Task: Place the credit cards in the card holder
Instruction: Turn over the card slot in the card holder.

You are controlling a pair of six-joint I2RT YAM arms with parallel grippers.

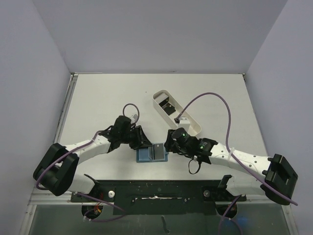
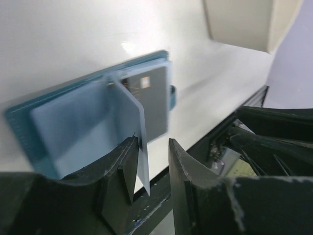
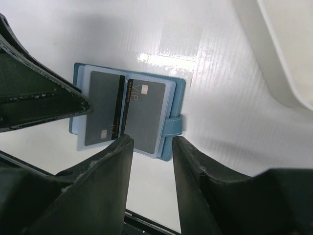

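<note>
The card holder point(image 1: 152, 153) lies open and flat on the table point(image 1: 98, 98), close to the near edge and about midway between left and right, with both grippers close to it. In the right wrist view two grey cards point(image 3: 102, 105) sit side by side in its pale blue pockets, and a strap point(image 3: 173, 125) sticks out from one short edge. The left gripper point(image 2: 152, 143), over the middle of the holder near its back edge, has its jaws parted. A pale blue leaf point(image 2: 132, 117) of the holder stands up between them, its edge against one finger point(image 2: 122, 169) and apart from the other, so nothing is pinched. The right gripper point(image 3: 152, 141), just right of the holder, also has its jaws apart and holds nothing, hovering above the holder's edge. Farther back and to the right lies a long white tray point(image 1: 193, 128) with black cards point(image 1: 168, 105) in it.
</note>
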